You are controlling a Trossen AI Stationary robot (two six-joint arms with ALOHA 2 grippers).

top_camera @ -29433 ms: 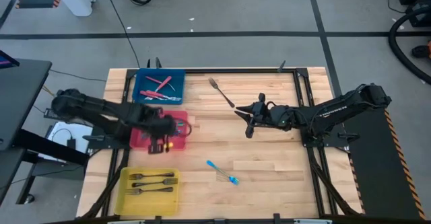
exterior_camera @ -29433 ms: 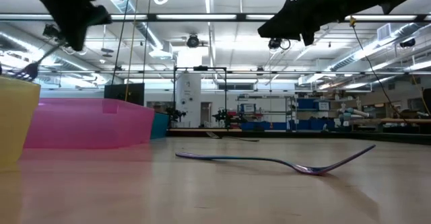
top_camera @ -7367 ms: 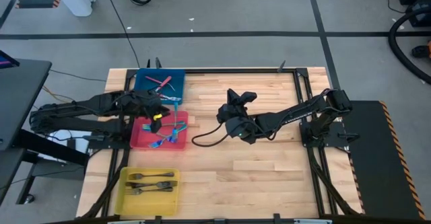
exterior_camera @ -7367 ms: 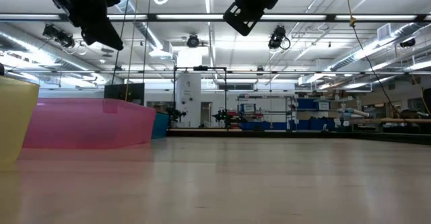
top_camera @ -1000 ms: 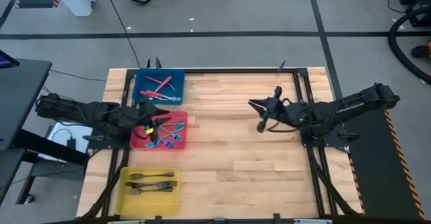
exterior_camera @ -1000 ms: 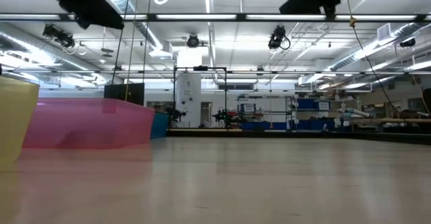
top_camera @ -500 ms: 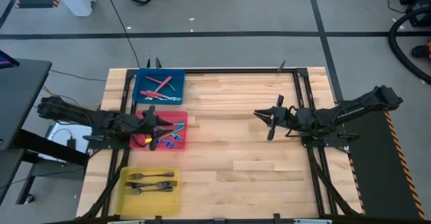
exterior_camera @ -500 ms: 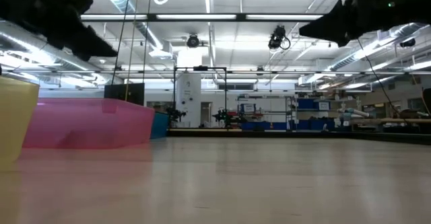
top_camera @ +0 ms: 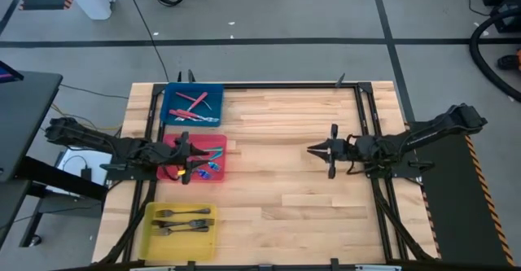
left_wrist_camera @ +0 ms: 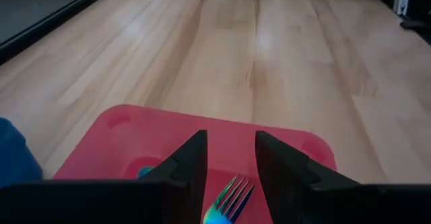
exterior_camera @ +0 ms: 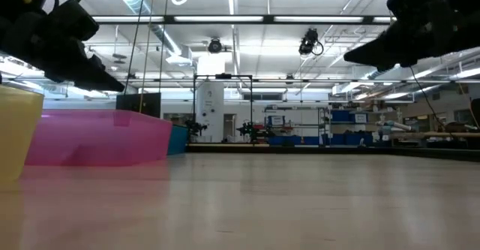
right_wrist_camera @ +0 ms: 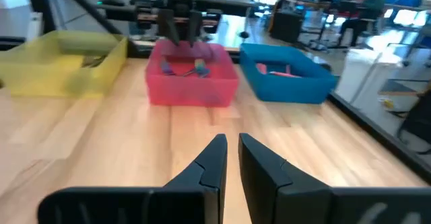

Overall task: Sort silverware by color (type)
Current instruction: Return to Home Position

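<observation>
The silverware lies sorted in three bins at the table's left. Red-handled forks (top_camera: 195,100) are in the blue bin (top_camera: 172,116), blue forks (top_camera: 210,164) in the red bin (top_camera: 220,143), and dark metal forks (top_camera: 184,220) in the yellow bin (top_camera: 155,240). My left gripper (top_camera: 189,159) hangs open over the red bin's right part. A blue fork (left_wrist_camera: 227,198) lies on the bin floor below its fingers (left_wrist_camera: 192,158), untouched. My right gripper (top_camera: 312,150) hovers over bare wood right of centre, pointing left. Its fingers (right_wrist_camera: 214,155) stand a narrow gap apart with nothing between them.
Black frame rails (top_camera: 365,116) run along the table's left and right sides. Bare wooden tabletop (top_camera: 269,190) stretches between the bins and my right gripper. The right wrist view shows the yellow bin (right_wrist_camera: 64,62), the red bin (right_wrist_camera: 192,86) and the blue bin (right_wrist_camera: 286,76) side by side.
My left gripper has come down toward the red bin and opened. My right arm has drawn back toward the table's right edge and sunk a little, and its gripper has turned level, pointing left.
</observation>
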